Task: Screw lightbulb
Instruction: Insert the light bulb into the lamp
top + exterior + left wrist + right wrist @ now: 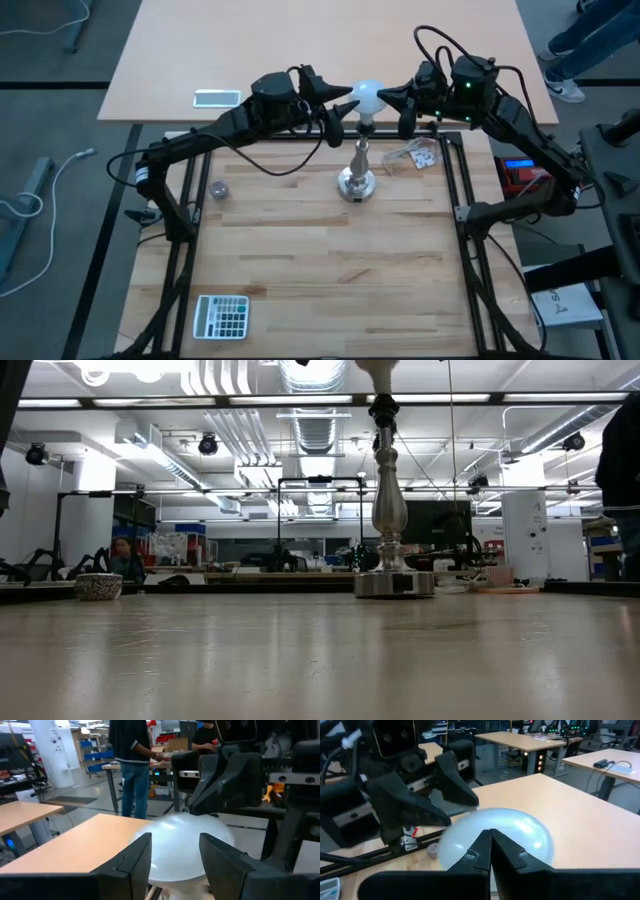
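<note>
**A:** Where was the lightbulb (369, 96) when you paused?

**B:** It sat on top of the silver stand (357, 172), near the far edge of the desk (300, 270), with its narrow base down in the stand's top. The left gripper (345, 106) had its jaws spread around the globe from one side; in the left wrist view you could see a finger (132, 860) on either side of the white dome (187, 847). Whether they actually pressed on the glass, you couldn't tell. The right gripper (385, 98) came in from the opposite side with its jaws closed together, the tips just at the bulb's surface.

**A:** How did you expect it to handle?

**B:** Light and brittle, I'd judge. Frosted glass looked smooth, so you'd have risked slipping if you squeezed softly, and cracking if you squeezed hard.

**A:** So where should you have held it?

**B:** Around the widest part of the globe, evenly on both sides, so the twist went straight down the stem. The stand looked slim and top-heavy; a sideways push could have tipped it.
</note>
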`<action>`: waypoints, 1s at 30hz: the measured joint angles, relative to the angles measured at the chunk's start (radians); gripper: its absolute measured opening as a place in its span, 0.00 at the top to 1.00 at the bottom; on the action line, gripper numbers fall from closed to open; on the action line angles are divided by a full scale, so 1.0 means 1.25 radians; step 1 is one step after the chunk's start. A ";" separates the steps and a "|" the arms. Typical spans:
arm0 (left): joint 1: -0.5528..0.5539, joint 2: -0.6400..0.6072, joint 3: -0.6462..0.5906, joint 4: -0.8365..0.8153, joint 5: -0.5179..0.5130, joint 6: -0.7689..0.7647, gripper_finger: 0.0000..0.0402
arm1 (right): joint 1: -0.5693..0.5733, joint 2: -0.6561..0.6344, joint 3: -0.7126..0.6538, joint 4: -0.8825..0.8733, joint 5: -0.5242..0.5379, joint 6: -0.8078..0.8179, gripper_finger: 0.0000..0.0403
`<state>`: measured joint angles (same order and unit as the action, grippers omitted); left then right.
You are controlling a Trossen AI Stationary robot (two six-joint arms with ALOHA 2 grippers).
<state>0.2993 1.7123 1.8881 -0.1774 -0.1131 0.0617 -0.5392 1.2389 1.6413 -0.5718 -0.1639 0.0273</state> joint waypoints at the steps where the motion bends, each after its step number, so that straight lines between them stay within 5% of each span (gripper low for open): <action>1: 0.000 0.000 0.000 0.002 -0.005 0.000 0.61 | 0.000 -0.002 0.000 -0.003 0.008 -0.001 1.00; 30: -0.001 0.002 0.003 0.021 -0.006 0.000 0.63 | 0.000 -0.008 0.002 -0.040 -0.045 0.005 1.00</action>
<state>0.2977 1.7142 1.8913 -0.1512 -0.1211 0.0616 -0.5388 1.2285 1.6444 -0.6216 -0.2208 0.0337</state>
